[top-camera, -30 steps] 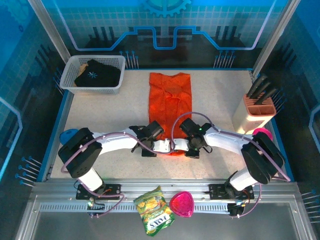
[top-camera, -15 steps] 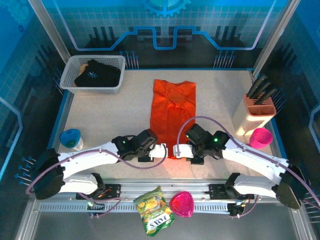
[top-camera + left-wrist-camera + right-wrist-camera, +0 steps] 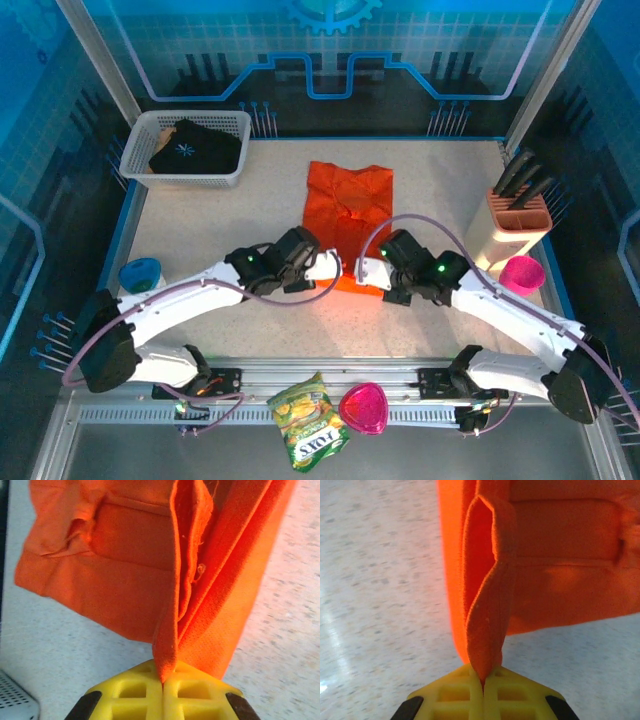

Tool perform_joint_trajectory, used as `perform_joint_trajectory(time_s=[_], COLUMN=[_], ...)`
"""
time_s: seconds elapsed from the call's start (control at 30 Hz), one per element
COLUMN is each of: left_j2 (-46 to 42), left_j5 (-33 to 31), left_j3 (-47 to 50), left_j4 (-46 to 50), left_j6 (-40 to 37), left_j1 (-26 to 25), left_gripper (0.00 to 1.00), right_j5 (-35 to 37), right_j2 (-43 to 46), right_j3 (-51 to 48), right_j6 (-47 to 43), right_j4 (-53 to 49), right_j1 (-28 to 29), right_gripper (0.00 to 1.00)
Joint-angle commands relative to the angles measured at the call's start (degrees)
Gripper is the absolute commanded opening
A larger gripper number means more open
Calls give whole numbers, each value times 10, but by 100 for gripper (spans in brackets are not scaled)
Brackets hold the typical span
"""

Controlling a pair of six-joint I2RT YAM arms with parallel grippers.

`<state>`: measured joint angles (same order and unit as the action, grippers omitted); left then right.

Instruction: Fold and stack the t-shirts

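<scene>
- Looking from above, you have both tools clamped on the near hem of the orange t-shirt. The left tool is at its left corner and the right tool at its right, over the middle of the bench. The shirt's other end lies flat toward the far edge.
- The black t-shirt sits in the basket at the far left corner, not yet folded.
- Carry the hem toward the far edge with both tools level and in step, so the fold lands square rather than skewed.
- At the left wrist, the left tool is shut on a thin pinch of the orange t-shirt, right at its fingertips. That hold looks shallow to me, so go slowly and avoid tugging sideways.
- At the right wrist, the right tool is shut on a doubled fold of the orange t-shirt, which looks firmer. Match its height to the left, and release only once the hem rests on the cloth.
</scene>
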<state>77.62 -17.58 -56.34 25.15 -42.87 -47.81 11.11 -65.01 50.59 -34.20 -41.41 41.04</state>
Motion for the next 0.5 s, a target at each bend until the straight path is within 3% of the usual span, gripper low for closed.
perform_joint_trajectory(time_s=[0.0, 0.47], left_j2=[25, 171], left_j5=[-28, 18], left_j3=[-37, -116], left_j4=[-22, -125], left_j6=[-44, -112], left_j1=[23, 114], left_gripper=[0, 0], right_j5=[29, 49], right_j2=[-17, -166], right_j3=[28, 91], right_j6=[-17, -72], right_j4=[43, 193], right_j1=[-36, -123], right_gripper=[0, 0])
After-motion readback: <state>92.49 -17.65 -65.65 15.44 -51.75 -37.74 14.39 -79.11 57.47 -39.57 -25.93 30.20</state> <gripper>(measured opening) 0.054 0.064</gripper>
